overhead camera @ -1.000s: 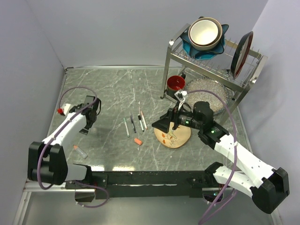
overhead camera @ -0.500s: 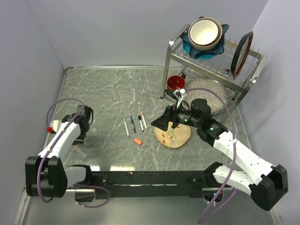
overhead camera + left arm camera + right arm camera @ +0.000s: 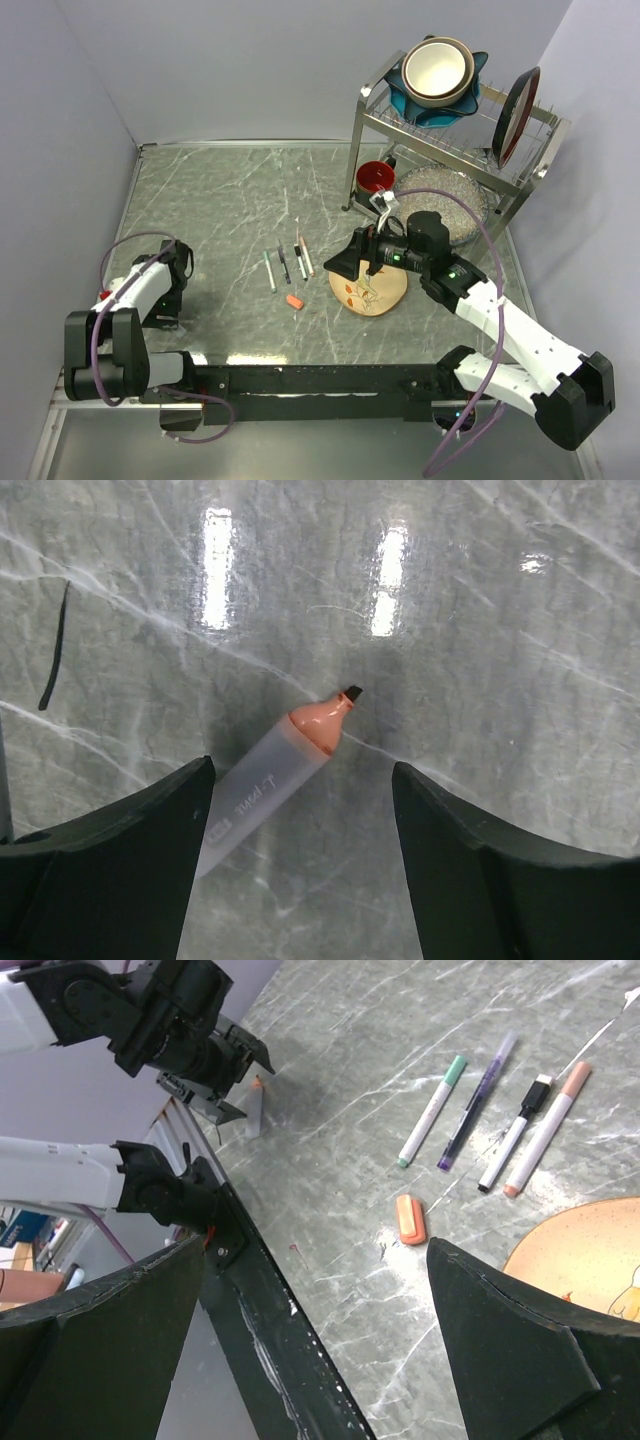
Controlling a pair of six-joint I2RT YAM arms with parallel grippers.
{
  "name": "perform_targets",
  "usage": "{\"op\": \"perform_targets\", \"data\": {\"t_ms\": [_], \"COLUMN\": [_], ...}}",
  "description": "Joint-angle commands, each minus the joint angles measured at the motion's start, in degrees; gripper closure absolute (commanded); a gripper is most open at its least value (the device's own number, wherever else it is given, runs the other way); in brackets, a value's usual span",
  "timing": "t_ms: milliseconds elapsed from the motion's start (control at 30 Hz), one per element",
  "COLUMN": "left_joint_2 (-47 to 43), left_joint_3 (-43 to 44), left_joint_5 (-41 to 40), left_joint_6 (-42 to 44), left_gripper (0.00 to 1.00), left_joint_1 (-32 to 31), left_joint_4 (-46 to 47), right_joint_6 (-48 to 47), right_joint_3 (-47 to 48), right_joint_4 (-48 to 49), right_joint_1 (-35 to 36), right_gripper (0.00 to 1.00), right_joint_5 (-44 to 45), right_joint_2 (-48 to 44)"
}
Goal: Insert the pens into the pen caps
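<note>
**Bare marker tip between spread left fingers**

The left gripper [image 3: 300,778] stands spread over an uncapped marker [image 3: 262,788] near the left edge of the table [image 3: 230,200]. One finger hides the marker's rear end, and from above the gripper covers all but that end. It lies diagonally, its orange chisel tip toward the upper right of the wrist view. Four pens [image 3: 478,1100] lie mid-table, side by side and parallel, their long axes running away from the arms. One orange cap [image 3: 411,1218] lies just nearer. The right gripper [image 3: 315,1250] hangs wide open by the rim of a plate [image 3: 385,290].
</note>
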Motion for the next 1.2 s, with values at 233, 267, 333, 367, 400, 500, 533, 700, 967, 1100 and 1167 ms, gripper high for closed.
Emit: {"op": "perform_targets", "data": {"t_ms": [233,267,333,367,400,500,533,700,967,1100,1167], "left_joint_2": [3.41,3.67,4.46,4.73,4.90,5.34,4.91,2.62,1.13,0.16,-0.54], "left_joint_3": [-3.36,-3.45,-3.97,-4.32,-4.67,-4.24,-4.24,-6.25,-3.54,2.16,3.32], "left_joint_5": [5.19,5.63,6.77,7.39,7.91,7.92,7.92,10.02,13.89,11.09,11.60], "left_joint_6": [2.93,3.80,4.50,4.86,6.17,7.23,7.49,10.83,19.95,21.38,24.26], "left_gripper": [0.40,0.42,0.51,0.54,0.58,0.77,0.91,0.99,0.99,0.99,0.99], "left_joint_1": [0.69,0.69,0.69,0.69,0.69,0.69,0.60,0.60,-10.08,-22.84,-29.50], "left_joint_4": [9.25,9.86,11.44,12.32,13.11,12.33,12.42,15.74,22.07,22.61,26.46], "right_joint_6": [-1.82,-1.74,-1.65,-1.47,-1.39,-0.86,-0.51,0.46,2.39,2.57,3.18], "right_joint_3": [0.84,0.75,0.58,0.32,0.14,-0.74,-1.00,-2.06,-5.05,-4.43,-4.78], "right_joint_4": [0.25,0.34,0.52,0.60,0.86,1.74,1.92,1.39,6.75,7.46,8.68], "right_joint_1": [0.26,0.26,0.34,0.34,0.34,0.34,0.34,0.43,0.61,0.96,1.31], "right_gripper": [0.00,0.00,0.00,0.00,0.00,0.00,0.00,0.00,0.00,0.00,0.00], "right_joint_5": [0.83,0.84,0.75,0.75,0.75,1.01,1.19,2.06,-0.74,-1.10,-0.57], "right_joint_2": [-3.20,-3.29,-3.64,-3.56,-3.82,-4.00,-3.91,-3.29,-0.41,3.38,4.87]}}
